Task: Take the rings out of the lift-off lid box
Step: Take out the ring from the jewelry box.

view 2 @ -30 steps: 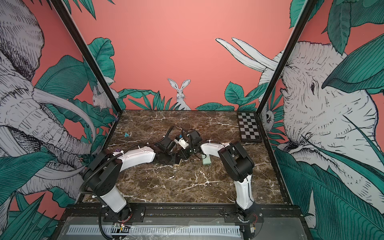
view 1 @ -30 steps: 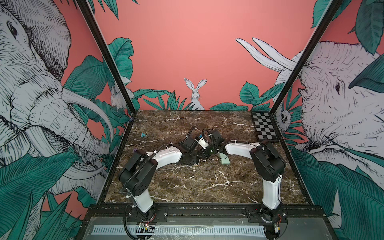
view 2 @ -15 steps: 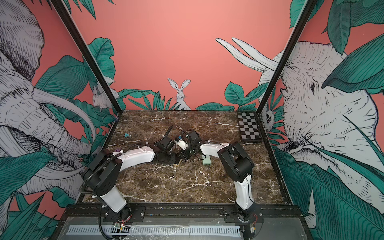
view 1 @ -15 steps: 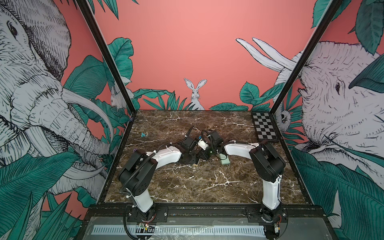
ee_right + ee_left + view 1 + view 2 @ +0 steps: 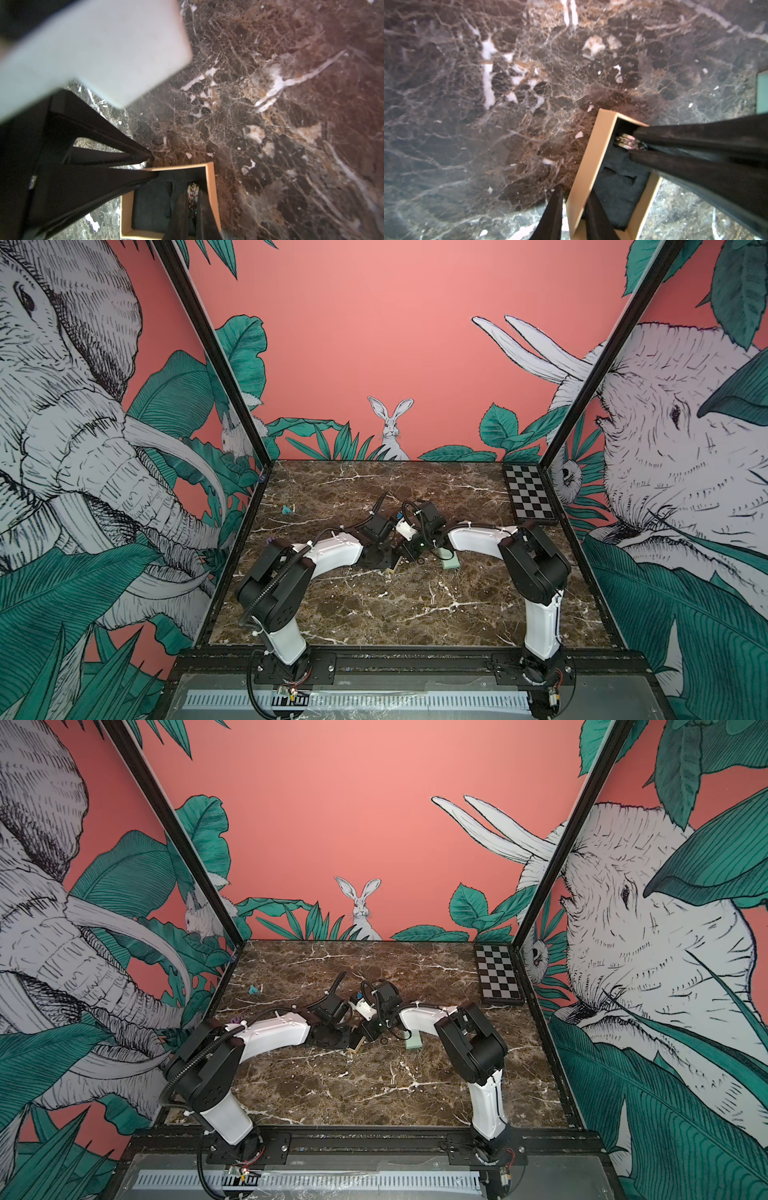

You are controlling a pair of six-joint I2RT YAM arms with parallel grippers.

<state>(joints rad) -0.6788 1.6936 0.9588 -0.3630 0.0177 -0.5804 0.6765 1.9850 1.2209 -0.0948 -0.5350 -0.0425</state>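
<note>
Right jaws just closed, pinching ring [image 5: 625, 142] | left jaws clamp box [image 5: 593, 155] wall | lid [image 5: 451, 563] at box's 3 o'clock | next, likely: lift straight up

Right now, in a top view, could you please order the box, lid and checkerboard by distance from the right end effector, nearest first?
1. Box: right end effector is inside, pinching the ring.
2. Lid: beside, robot's right.
3. Checkerboard: far back-right corner.

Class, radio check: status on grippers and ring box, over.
Left gripper pinching box wall. Right gripper shut on ring, inside box. Lid off, aside. No obstruction seen.
</note>
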